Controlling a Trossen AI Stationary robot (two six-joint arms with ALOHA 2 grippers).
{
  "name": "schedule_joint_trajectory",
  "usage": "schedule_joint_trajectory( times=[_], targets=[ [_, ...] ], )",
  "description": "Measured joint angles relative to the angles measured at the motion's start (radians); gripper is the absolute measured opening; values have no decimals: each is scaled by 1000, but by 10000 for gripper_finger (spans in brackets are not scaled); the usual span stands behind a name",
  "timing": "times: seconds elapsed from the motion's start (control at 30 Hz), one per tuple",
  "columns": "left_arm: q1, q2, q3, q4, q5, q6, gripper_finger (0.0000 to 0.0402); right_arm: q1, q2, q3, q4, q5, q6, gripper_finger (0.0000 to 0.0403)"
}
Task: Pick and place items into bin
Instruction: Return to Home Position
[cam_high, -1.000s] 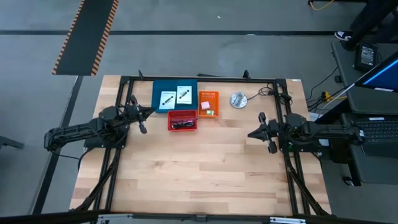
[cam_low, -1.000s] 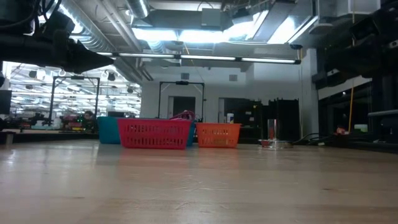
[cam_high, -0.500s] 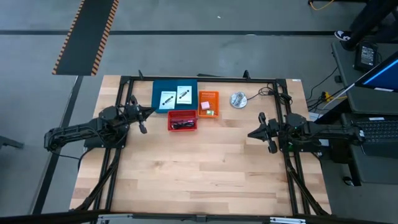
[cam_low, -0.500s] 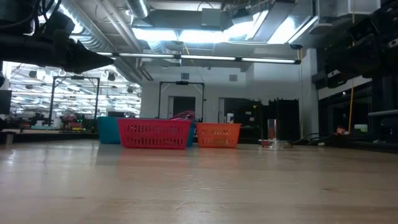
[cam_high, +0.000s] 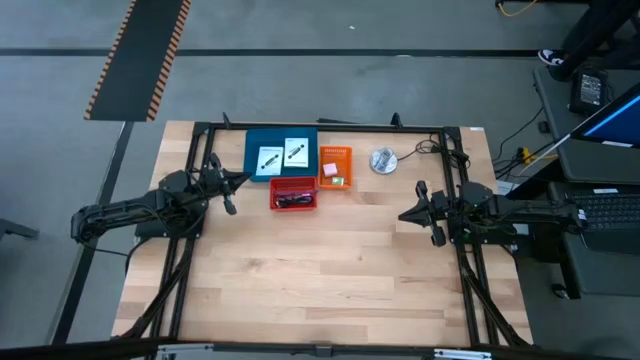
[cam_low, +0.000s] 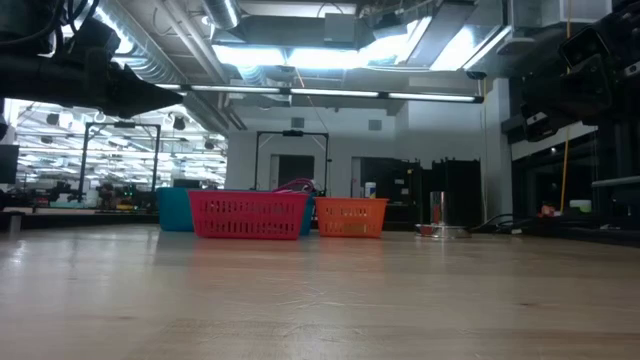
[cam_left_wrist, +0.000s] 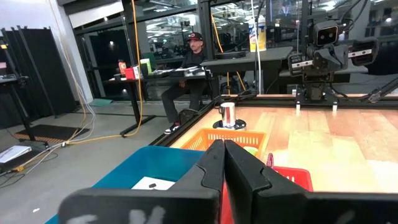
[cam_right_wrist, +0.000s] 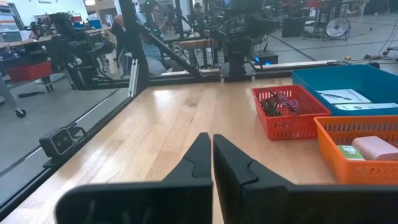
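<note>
Two white square cards with black marks lie in a blue bin at the table's far side. Coiled black and dark-red cables fill a red basket. A pink cube and a small green piece sit in an orange basket. My left gripper hovers shut just left of the bins. My right gripper hovers shut at mid-table on the right, holding nothing. In the right wrist view the red basket, orange basket and blue bin show ahead.
A small round metal cup on a saucer stands right of the orange basket, with cables behind it. The black frame rails run along the table edges. Bare wood spreads over the near half. A seated person shows beyond the table.
</note>
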Motion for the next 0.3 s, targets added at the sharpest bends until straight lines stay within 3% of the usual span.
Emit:
schedule_joint_trajectory(
  times=[0.3],
  targets=[
    [0, 0, 0, 0, 0, 0, 5, 0, 0, 0, 0, 0, 1, 0]
  ],
)
